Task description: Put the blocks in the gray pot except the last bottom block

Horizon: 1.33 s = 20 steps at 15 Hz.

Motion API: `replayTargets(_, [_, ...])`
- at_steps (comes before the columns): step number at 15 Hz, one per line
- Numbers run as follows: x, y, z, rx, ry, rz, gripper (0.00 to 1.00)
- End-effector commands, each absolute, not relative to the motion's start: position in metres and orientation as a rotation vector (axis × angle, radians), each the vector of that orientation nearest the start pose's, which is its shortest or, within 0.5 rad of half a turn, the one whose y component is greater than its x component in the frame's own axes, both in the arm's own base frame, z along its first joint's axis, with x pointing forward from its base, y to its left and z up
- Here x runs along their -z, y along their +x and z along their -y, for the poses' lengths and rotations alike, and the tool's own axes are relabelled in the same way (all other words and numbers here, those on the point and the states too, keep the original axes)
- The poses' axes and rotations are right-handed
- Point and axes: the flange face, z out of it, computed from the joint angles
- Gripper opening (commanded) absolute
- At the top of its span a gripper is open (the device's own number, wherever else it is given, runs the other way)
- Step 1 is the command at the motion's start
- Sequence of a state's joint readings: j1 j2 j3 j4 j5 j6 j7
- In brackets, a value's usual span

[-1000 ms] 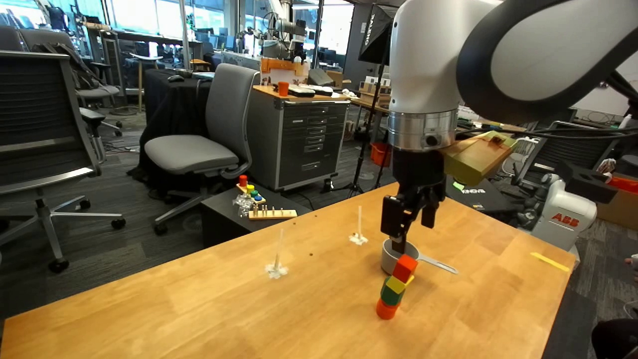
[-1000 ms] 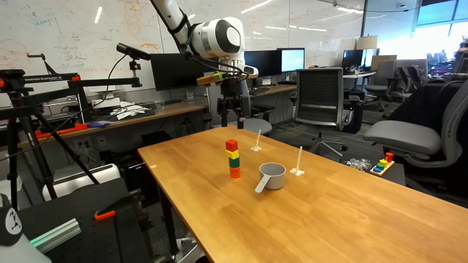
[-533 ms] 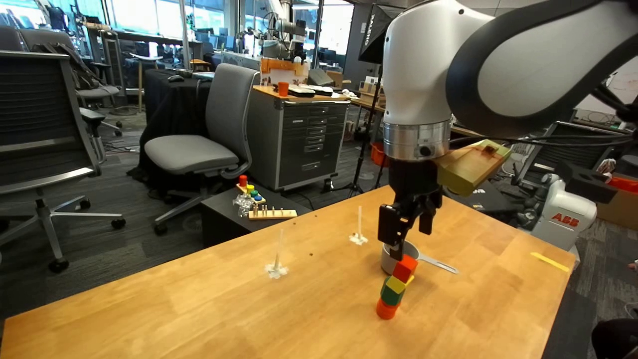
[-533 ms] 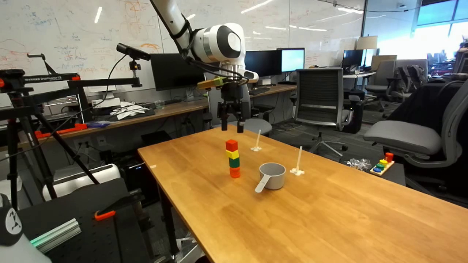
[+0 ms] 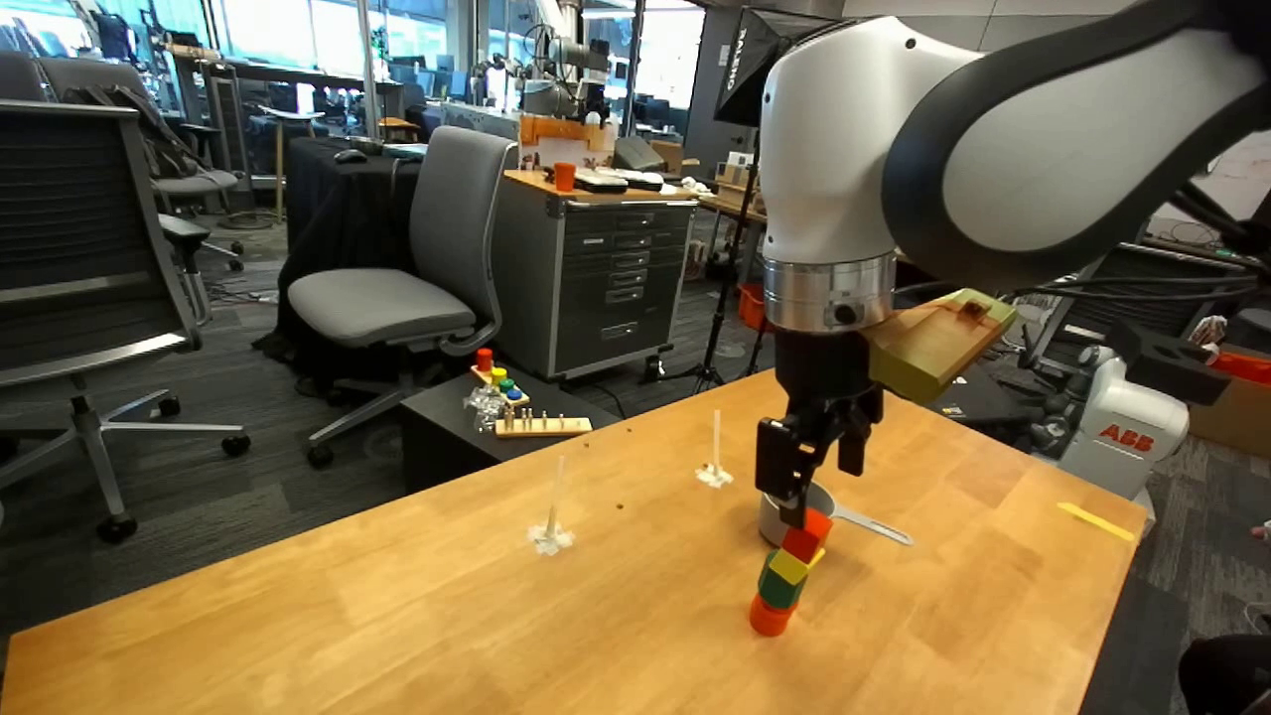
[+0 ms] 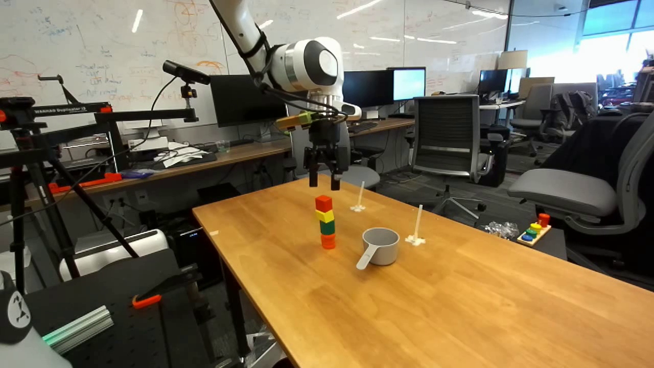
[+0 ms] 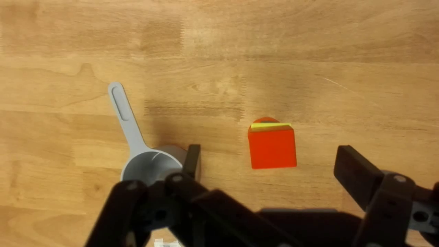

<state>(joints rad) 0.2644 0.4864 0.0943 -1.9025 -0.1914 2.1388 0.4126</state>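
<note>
- While the gripper [image 6: 324, 185] hung above the red block [image 6: 323, 203], its fingers [image 7: 356, 175] stood spread.
- Stacked below were the yellow block [image 6: 325, 216], green block [image 6: 327, 228] and orange-red block [image 6: 328, 242].
- Nearby stood the gray pot [image 6: 388, 251].

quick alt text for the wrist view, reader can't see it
Seen from above, a red block shows in the gap of the open black tool, with slivers of a yellow block and an orange-red block visible beneath it. At left, a gray pot with a straight handle stands on the wooden table, partly hidden by the tool.
</note>
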Motion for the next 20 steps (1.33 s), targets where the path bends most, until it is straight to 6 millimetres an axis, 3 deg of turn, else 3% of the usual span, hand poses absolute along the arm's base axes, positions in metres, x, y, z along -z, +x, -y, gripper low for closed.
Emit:
replayTargets(1, [-0.227, 0.571, -0.205, -0.328, -3.341, 0.077, 1.0])
replayTargets(20, [-0.206, 0.571, -0.2, -0.379, -3.351, 0.072, 1.0])
